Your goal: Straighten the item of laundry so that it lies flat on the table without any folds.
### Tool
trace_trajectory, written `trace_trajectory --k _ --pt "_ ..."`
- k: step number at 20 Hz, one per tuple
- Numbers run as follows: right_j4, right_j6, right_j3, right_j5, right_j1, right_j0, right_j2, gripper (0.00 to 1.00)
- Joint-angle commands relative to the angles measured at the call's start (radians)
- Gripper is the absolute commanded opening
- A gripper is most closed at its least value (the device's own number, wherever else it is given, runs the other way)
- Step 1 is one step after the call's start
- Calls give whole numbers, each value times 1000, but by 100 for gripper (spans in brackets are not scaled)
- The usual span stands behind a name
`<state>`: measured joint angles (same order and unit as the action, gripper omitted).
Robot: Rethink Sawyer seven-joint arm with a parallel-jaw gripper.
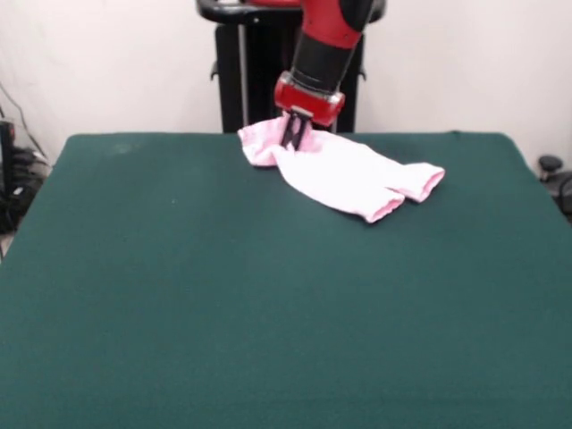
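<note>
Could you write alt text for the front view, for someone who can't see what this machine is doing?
A red and black robot arm reaches down so its end effector meets one end of small pale pink baby trousers, lying rumpled near the far edge of a large dark green table. The two cuffed legs trail off to the right.

Light is even and soft, fairly bright; the table (268, 313) shows no glare; only a faint shadow edges the trousers (344, 174); focus slightly soft throughout.
</note>
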<state>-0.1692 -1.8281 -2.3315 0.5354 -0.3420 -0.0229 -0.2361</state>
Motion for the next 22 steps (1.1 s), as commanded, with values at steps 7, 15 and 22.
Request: trace_trajectory --k 7,15,22 --pt "-158 4 193 -189 -21 171 -209 0" --pt "20 -82 235 -74 6 53 -131 0" --pt "151 -107 279 -18 27 -37 -74 0"
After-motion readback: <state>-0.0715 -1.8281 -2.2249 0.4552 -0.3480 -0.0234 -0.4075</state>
